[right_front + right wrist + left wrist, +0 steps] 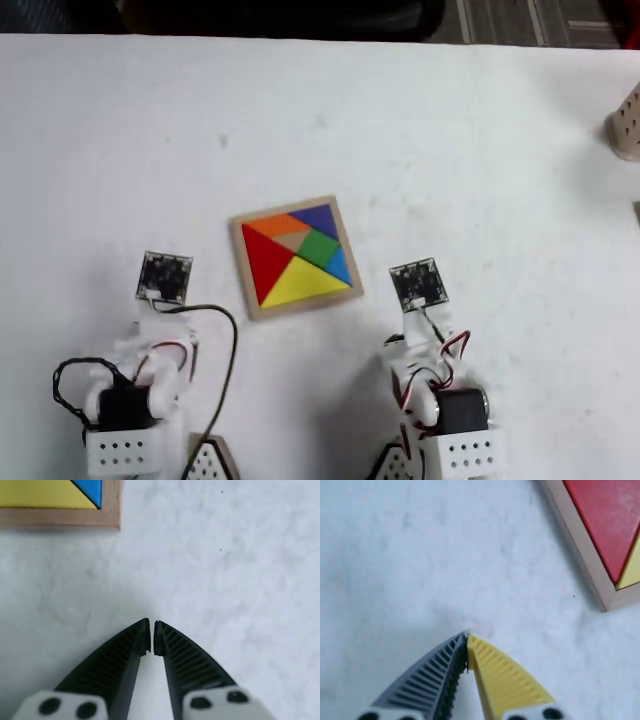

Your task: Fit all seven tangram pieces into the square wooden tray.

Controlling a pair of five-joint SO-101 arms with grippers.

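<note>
Left gripper (467,636) and right gripper (152,625) hang closed beside tray (582,542)

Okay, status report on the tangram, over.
Left gripper shut, empty. Right gripper shut, empty. Tray holds coloured pieces; tan centre patch, piece or gap, unclear. Nothing in the way.

Your wrist views crop the tray (581,540) to one corner each; the perforated block (625,125) runs off the high view's edge.
</note>
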